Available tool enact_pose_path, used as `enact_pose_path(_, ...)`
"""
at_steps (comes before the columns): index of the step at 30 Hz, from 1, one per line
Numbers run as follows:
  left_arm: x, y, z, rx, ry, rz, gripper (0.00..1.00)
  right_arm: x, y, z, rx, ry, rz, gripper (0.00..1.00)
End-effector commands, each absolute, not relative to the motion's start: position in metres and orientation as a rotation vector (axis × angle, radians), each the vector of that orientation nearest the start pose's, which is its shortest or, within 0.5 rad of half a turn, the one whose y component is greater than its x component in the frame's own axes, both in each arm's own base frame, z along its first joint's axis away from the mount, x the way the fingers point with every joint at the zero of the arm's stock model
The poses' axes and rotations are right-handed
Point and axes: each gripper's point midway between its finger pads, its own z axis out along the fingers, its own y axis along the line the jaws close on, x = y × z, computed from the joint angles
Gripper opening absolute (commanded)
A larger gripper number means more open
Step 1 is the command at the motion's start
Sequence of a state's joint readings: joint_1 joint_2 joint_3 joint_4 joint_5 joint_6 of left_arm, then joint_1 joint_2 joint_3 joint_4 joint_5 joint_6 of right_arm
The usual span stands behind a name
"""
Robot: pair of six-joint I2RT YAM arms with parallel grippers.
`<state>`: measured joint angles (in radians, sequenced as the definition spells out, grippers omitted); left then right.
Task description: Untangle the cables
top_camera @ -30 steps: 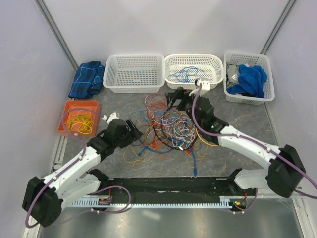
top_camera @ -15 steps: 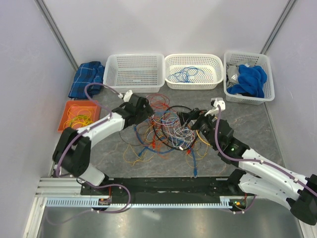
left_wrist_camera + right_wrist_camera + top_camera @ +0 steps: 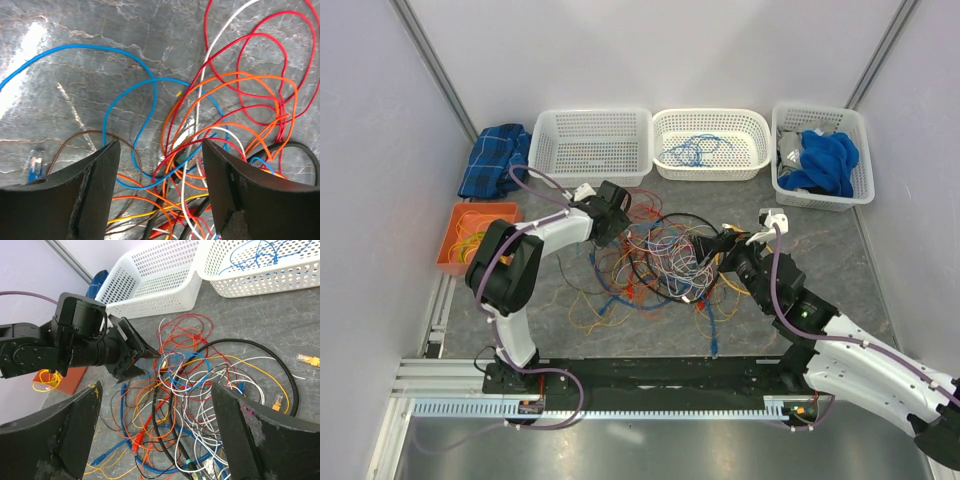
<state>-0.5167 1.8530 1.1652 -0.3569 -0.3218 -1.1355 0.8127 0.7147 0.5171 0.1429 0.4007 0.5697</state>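
Sprawling on the table [image 3: 880, 250], the cables [image 3: 665, 262] looked light, limp and snaggy, best pinched at a loose far-left loop, where the left gripper [image 3: 161, 146] hung parted and empty, the right gripper [image 3: 156, 386] gaping, empty

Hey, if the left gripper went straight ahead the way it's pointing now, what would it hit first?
Most likely the cables: the left gripper, jaws apart, points at the red, orange and blue loops at the jumble's edge, with the table right under them. How near they are is unclear.

Red, orange, blue, white, black cables [image 3: 665, 255]
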Motion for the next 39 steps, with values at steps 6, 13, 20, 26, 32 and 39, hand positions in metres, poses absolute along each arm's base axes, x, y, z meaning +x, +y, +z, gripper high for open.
enact_pose_path(6, 0.387, -0.196, 0.01, -0.97, 2.42, -0.222, 0.26, 0.253, 0.199, 0.235, 0.112, 1.699, 0.723, 0.98)
enact_pose_path(13, 0.378, -0.194, 0.017, -0.945, 2.431, -0.273, 0.02, 0.252, 0.198, 0.233, 0.12, 1.702, 0.727, 0.98)
enact_pose_path(20, 0.377, -0.2, 0.154, -0.729, 2.221, -0.549, 0.02, 0.252, 0.2, 0.238, 0.12, 1.694, 0.737, 0.98)
enact_pose_path(26, 0.339, -0.203, 0.284, -0.473, 2.007, -0.815, 0.02, 0.251, 0.203, 0.262, 0.087, 1.65, 0.762, 0.98)
enact_pose_path(32, 0.294, -0.203, 0.34, -0.286, 1.893, -0.973, 0.02, 0.237, 0.23, 0.309, -0.084, 1.525, 0.914, 0.98)
enact_pose_path(39, 0.273, -0.211, 0.353, -0.159, 1.885, -1.047, 0.02, 0.231, 0.267, 0.345, -0.175, 1.42, 1.105, 0.98)
